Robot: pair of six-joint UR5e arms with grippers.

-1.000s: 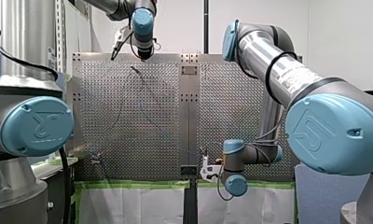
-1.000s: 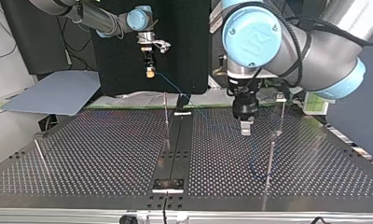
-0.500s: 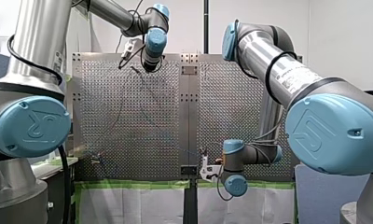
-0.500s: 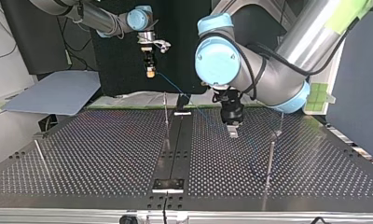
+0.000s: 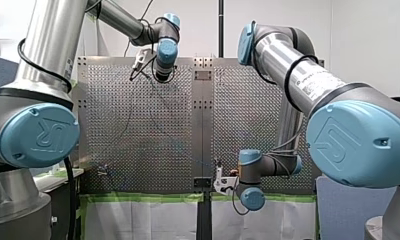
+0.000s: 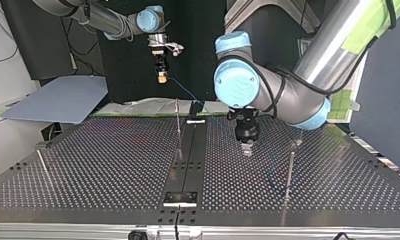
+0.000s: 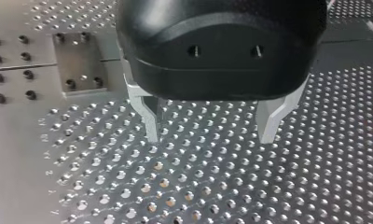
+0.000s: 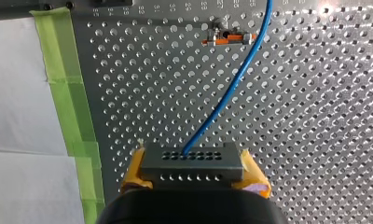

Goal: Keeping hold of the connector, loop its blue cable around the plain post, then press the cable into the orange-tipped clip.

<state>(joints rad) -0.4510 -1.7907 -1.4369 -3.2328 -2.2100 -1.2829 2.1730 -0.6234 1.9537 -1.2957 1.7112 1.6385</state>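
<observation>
My right pincer (image 8: 191, 163), yellow pads (image 8: 252, 179) squeezing a grey boxy plug (image 8: 191, 161), thin blue wire (image 8: 231, 86) running from the plug past an orange clip (image 8: 229, 37), my left pincer (image 7: 210, 133) wide apart, empty, over shiny holey table (image 7: 222, 186).

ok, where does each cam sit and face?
Front: behind and above the shoulders, looking over the table; my left arm at left, my right arm at right.
Top: across the table, facing the arms; sides crossed, my right pincer at left, my left pincer right.
Left wrist: on that wrist, looking down its open pincer at the table.
Right wrist: on that wrist, looking past its pincer, shut on the connector.
Shared: top and right wrist both show the blue cable.
</observation>
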